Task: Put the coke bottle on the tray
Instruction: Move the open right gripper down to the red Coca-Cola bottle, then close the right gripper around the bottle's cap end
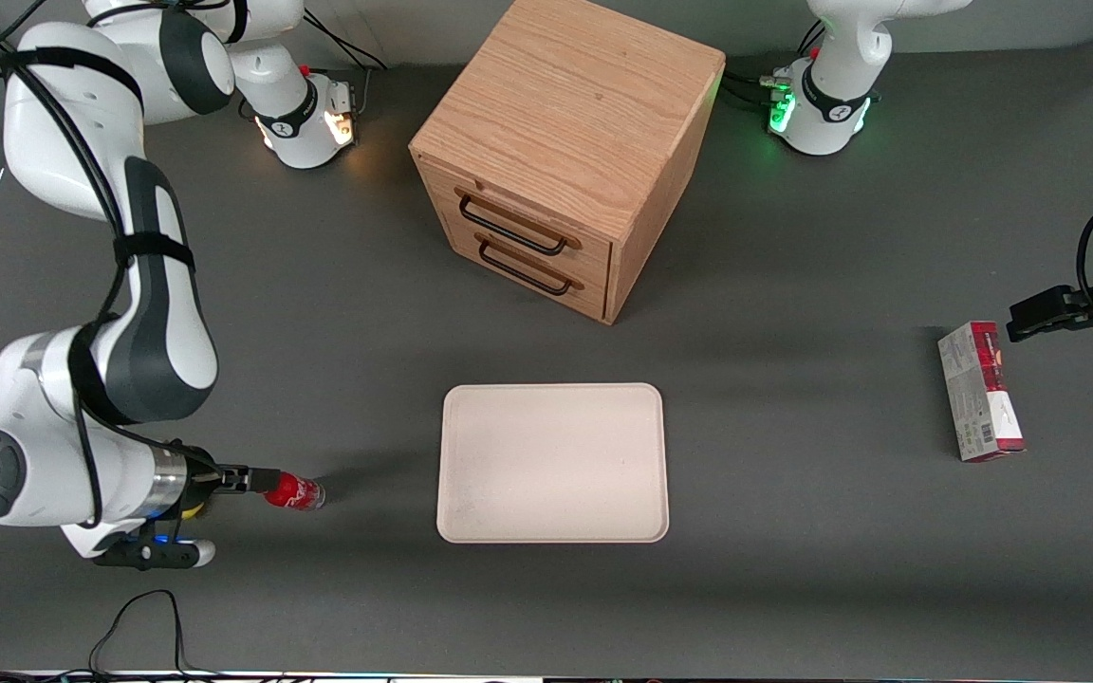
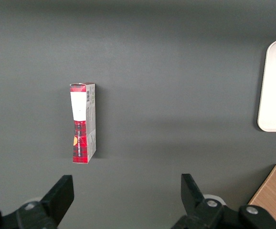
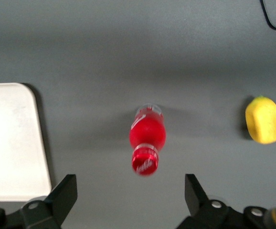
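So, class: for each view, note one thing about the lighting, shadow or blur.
Front view: soft shadow on the table beside the wooden drawer cabinet. Right wrist view: the coke bottle, ahead of the open gripper, looks blurred; the tray is washed out. Left wrist view: even light on the red-and-grey carton.

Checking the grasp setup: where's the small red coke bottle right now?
The small red coke bottle stands on the dark table toward the working arm's end, beside the cream-white rectangular tray, not on it. The gripper hovers open above it.
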